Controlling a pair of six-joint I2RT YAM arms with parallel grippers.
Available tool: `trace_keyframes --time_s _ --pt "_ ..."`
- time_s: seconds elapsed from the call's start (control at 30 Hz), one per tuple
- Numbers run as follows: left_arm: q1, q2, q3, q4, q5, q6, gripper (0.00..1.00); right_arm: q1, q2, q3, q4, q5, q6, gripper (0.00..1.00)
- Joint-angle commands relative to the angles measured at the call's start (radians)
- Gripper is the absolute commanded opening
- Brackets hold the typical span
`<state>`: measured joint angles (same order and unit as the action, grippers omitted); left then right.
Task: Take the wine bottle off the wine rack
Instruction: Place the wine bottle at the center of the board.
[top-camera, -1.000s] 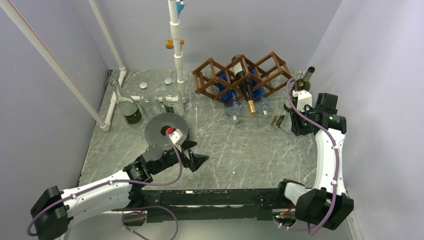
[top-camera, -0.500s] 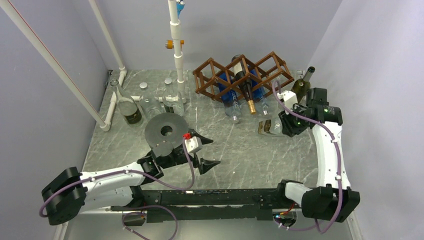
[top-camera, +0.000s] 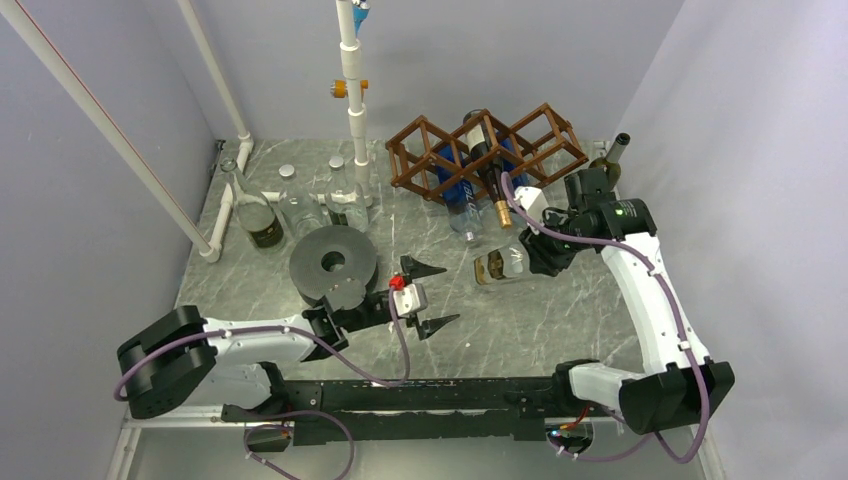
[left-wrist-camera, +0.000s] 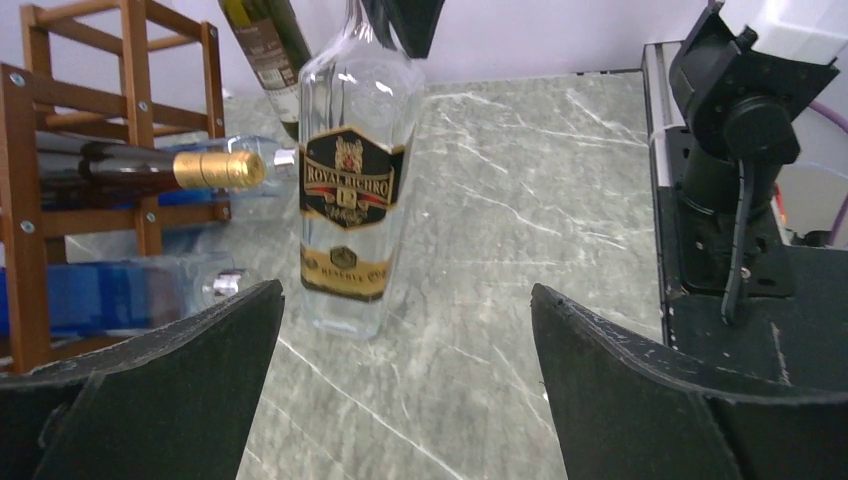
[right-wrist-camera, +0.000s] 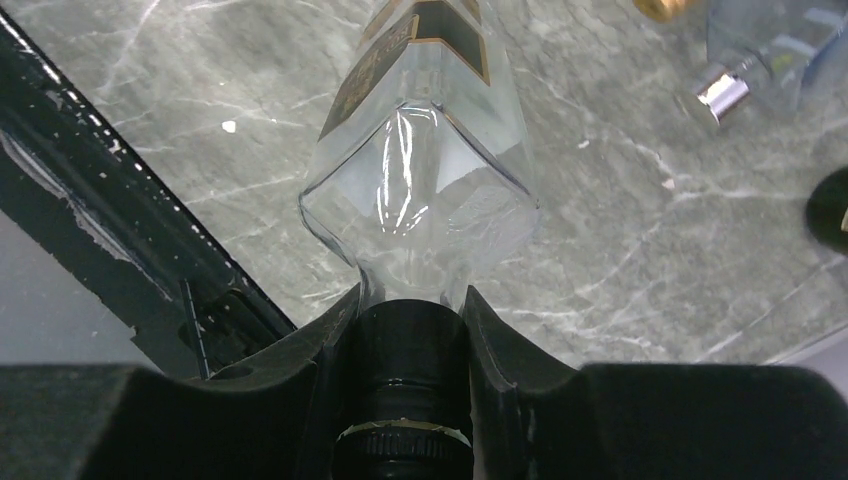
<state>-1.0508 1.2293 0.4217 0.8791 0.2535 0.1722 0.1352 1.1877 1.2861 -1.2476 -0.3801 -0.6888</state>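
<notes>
Wine bottle (top-camera: 489, 172), dark with a gold foil cap, lies in the middle cell of the wine rack (top-camera: 420, 150), neck sticking out toward the arms, not yet taken off.

Risks:
- The right gripper (right-wrist-camera: 412, 330) carries a clear bottle (top-camera: 503, 265) just in front of that neck, so a swing could knock the gold cap.
- The grip is on the neck only, so the heavy body could slip or tip onto the table (top-camera: 560, 310).
- Pulling the wine bottle out could drag the rack or the blue bottles (top-camera: 455, 190) beside it.

Right jaws are clamped narrow on the clear bottle's black-capped neck. I can't tell whether its base touches the table. The left gripper (top-camera: 450, 294) is spread wide, holding nothing and facing the clear bottle.
</notes>
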Motion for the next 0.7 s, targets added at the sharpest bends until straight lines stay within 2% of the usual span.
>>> trace_keyframes --time_s 0.0,0.2,0.67 --pt "-0.014 0.046 0.059 0.128 -0.015 0.075 0.99 0.059 -0.004 0.091 0.058 -0.078 -0.009 0.0" --pt "-0.023 0.114 0.076 0.178 -0.048 0.099 0.99 0.128 0.017 0.099 0.068 -0.104 -0.018 0.0" --pt "-0.024 0.269 0.164 0.223 -0.124 0.052 0.99 0.245 0.044 0.105 0.061 -0.121 -0.04 0.0"
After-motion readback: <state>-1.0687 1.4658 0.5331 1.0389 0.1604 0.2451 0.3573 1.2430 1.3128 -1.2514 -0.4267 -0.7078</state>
